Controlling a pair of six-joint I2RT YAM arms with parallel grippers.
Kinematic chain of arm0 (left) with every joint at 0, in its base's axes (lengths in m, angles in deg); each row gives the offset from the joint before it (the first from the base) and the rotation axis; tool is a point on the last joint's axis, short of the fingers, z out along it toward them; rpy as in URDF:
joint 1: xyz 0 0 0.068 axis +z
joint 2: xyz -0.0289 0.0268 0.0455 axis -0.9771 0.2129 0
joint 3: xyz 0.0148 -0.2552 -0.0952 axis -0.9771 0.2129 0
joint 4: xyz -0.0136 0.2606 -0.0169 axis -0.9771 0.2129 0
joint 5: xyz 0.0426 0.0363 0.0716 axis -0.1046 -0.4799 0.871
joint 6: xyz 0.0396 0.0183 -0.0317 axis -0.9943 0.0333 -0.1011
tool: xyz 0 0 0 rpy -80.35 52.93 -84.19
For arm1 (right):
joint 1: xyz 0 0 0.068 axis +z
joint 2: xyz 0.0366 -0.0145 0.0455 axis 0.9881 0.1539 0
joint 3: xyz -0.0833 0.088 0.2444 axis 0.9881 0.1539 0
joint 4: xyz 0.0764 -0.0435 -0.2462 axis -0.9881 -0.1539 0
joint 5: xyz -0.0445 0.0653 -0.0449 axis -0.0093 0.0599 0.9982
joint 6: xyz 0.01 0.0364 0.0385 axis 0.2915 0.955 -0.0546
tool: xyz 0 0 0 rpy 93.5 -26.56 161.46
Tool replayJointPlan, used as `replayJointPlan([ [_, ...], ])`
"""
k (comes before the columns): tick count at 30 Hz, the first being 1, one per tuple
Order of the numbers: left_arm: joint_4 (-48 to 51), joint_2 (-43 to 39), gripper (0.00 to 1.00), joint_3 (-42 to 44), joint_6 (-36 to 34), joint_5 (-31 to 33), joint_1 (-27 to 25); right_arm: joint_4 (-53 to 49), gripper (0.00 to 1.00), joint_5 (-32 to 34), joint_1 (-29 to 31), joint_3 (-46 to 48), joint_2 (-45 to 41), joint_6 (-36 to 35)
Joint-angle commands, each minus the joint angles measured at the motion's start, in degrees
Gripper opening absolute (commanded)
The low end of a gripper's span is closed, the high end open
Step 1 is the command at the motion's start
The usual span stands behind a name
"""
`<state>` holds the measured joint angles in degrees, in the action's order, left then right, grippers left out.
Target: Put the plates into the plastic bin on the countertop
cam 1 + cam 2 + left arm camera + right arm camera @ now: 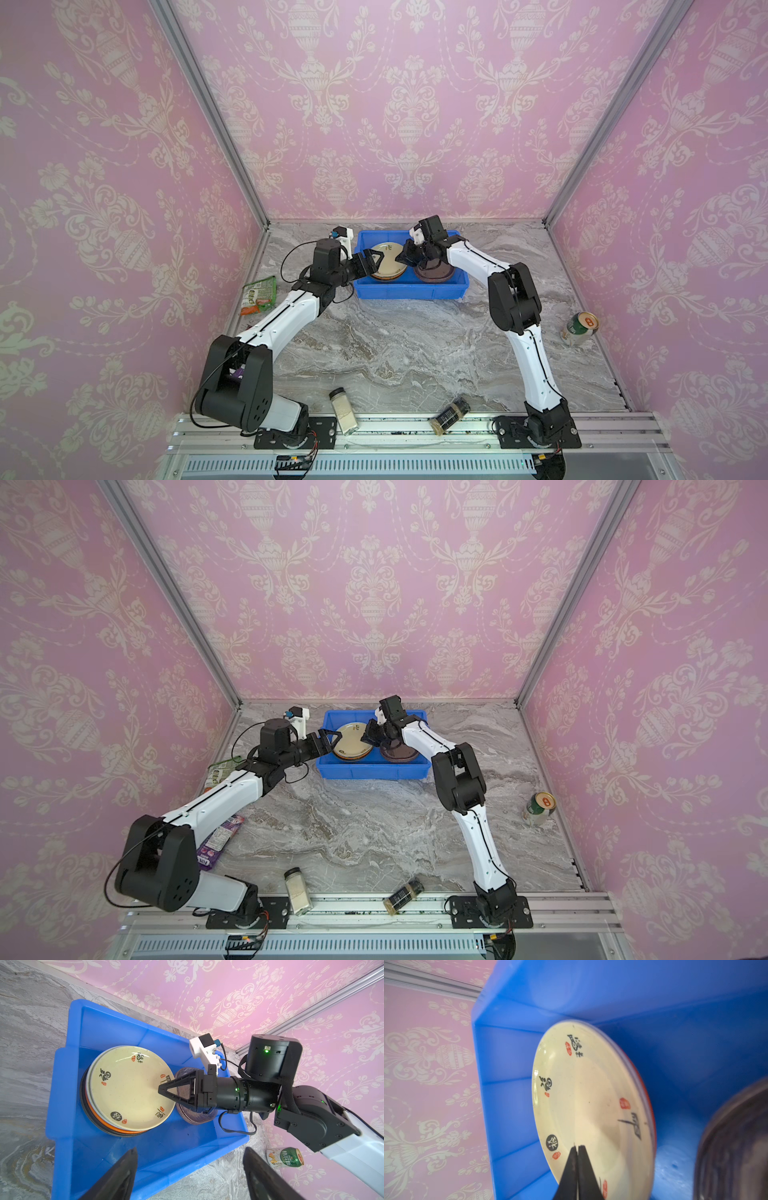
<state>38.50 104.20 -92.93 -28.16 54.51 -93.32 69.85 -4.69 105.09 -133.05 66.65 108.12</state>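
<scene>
The blue plastic bin (pixel 411 291) (pixel 370 771) (pixel 68 1105) (pixel 512 1084) stands at the back of the marble countertop (pixel 415 353). Its left half holds a stack of plates topped by a cream plate with dark motifs (pixel 388 259) (pixel 353 739) (pixel 128 1088) (pixel 591 1095); orange and black rims show beneath. Purplish glass plates (pixel 434 272) (pixel 399 752) (pixel 195 1118) (pixel 737 1147) are stacked in its right half. My right gripper (pixel 401 257) (pixel 365 737) (pixel 160 1089) (pixel 578 1147) is shut and empty, its tips just over the cream plate's face. My left gripper (pixel 374 262) (pixel 332 739) (pixel 190 1150) hangs open over the bin's left end.
A green snack packet (pixel 259 295) lies left of the bin and a purple packet (pixel 218 841) lies under the left arm. Two spice jars (pixel 344 411) (pixel 449 415) lie at the front edge. A drink can (pixel 579 328) (pixel 285 1157) stands at the right wall.
</scene>
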Motion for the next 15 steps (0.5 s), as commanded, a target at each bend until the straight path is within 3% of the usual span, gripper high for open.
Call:
replayJointPlan([
  [1, 1.45, -0.31, 0.82, -0.03, -1.56, 0.72, -0.47, 11.69, 0.05, -3.5, -1.14, 4.72, -9.37, 3.22],
  [5, 4.23, -1.88, 0.84, -0.03, -4.74, 3.89, -1.06, 16.54, 0.05, -1.33, -2.73, 15.53, -21.19, 0.72],
  [8, 6.92, -4.05, 0.97, -0.02, -8.74, 8.0, -1.74, 13.52, 0.07, 4.69, -3.64, 24.17, -32.39, -6.67],
  [9, 7.99, -5.0, 0.99, -0.03, -10.27, 9.99, -2.02, 11.3, 0.12, 7.96, -3.72, 27.03, -36.46, -9.93],
  [11, 9.51, -6.81, 0.99, 0.0, -12.8, 14.74, -2.3, 7.2, 0.36, 14.18, -3.73, 31.79, -43.52, -15.98],
  [13, 7.98, -9.15, 0.99, 1.51, -15.34, 18.64, -2.6, 3.36, 0.88, 21.23, -3.81, 36.74, -50.54, -19.6],
  [14, 5.55, -10.43, 0.99, 2.94, -16.15, 20.84, -2.79, 2.2, 0.99, 24.1, -3.82, 38.93, -53.68, -20.67],
  [15, 1.24, -12.06, 0.99, 5.76, -17.1, 22.97, -3.01, 1.25, 1.0, 27.82, -3.98, 41.5, -57.22, -21.29],
])
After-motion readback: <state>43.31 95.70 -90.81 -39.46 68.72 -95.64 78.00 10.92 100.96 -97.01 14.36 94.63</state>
